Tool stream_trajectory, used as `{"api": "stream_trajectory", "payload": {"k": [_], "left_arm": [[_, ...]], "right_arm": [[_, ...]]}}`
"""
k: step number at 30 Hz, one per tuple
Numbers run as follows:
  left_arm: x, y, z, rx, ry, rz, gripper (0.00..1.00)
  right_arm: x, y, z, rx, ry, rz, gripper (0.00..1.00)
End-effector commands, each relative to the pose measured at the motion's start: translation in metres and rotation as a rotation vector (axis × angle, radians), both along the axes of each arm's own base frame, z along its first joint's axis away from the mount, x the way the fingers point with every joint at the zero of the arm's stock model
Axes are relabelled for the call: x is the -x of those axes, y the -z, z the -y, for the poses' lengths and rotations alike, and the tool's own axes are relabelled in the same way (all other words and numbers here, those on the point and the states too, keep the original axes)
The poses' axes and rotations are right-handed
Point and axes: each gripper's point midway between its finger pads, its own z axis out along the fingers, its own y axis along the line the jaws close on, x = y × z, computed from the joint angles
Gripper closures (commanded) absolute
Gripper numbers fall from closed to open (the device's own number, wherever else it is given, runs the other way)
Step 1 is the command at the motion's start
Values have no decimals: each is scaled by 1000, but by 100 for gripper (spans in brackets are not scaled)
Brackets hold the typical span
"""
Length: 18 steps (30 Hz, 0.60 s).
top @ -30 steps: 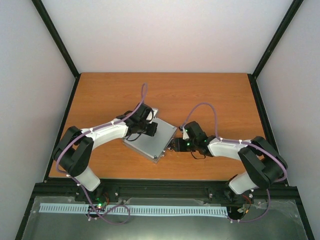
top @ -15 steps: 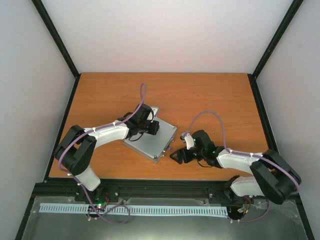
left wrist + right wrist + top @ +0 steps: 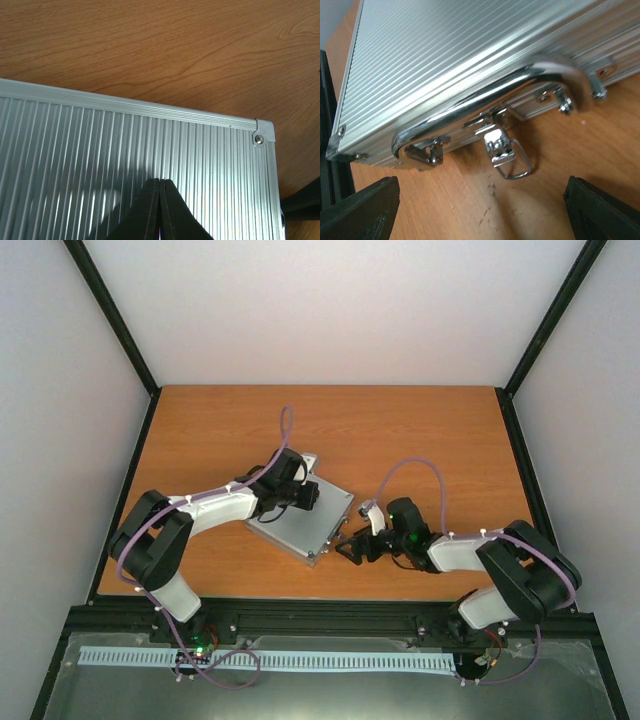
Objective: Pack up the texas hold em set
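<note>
The texas hold em set shows as a closed silver ribbed aluminium case (image 3: 300, 522) lying flat, turned diagonally, on the wooden table. My left gripper (image 3: 306, 498) is over its lid, shut, with its tips (image 3: 160, 181) together against the ribbed lid (image 3: 100, 160) and nothing between them. My right gripper (image 3: 346, 545) is low at the case's front side, open wide. Its fingers (image 3: 365, 210) stand either side of bare table in front of the chrome handle (image 3: 485, 95). The chrome latch (image 3: 506, 152) below the handle hangs loose toward the table.
The wooden table (image 3: 440, 440) stretches behind and to the right of the case. Black frame posts (image 3: 525, 470) edge the table's sides, and a black rail (image 3: 330, 615) runs along its near edge by the arm bases.
My right gripper has opened wide and drawn back a little from the case's front side. The left gripper has stayed shut on the lid. The case has not moved.
</note>
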Motion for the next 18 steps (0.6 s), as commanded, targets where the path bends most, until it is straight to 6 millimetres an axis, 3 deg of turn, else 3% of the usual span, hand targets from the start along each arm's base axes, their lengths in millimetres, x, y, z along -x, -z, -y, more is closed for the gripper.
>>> {"api": "stream_trajectory", "payload": {"k": [1,8,18], "left_arm": [[57,81,-44,-226,-5,-276,99],[58,81,-47,-233,-10,-275,99],[59,83,-47,-235,-9,-279,99]], "right_arm": [[-10,-4,-3,-60,-15,27,8],[-7,-5,-17,-127,-88,-3,10],[-10,0,-21,-124,-103,-18,11]]}}
